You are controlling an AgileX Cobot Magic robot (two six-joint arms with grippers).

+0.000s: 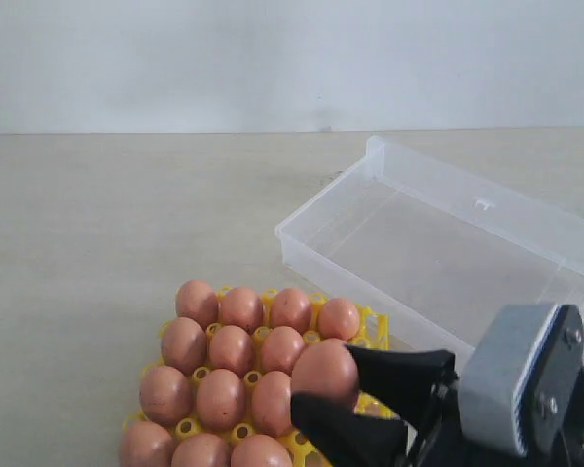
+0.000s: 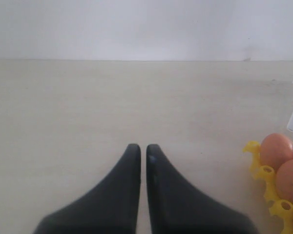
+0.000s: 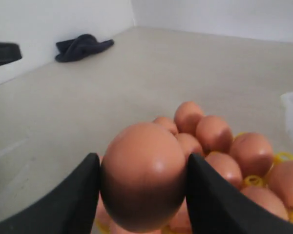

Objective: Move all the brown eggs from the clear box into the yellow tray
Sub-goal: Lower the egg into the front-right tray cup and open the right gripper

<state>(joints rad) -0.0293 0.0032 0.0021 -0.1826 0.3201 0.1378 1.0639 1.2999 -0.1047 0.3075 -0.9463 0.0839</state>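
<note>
Brown egg (image 1: 323, 370) pinched over the yellow tray (image 1: 188, 427)

Pale desk (image 1: 97, 214) carries everything. On it the clear box (image 1: 438, 253) lies to the right in the exterior view, its long side slanting from far-left to near-right, just behind the tray. The tray's cups hold rows of brown eggs (image 1: 232, 348), each standing on end, long axis upright. The right tool (image 3: 142, 168) pinches one more egg across its narrow waist at the tray's right edge, long axis crosswise to the squeeze and near upright; whether it touches a cup I cannot tell. The left tool (image 2: 143, 151) hangs over the desk left of the tray, fingers pressed together
</note>
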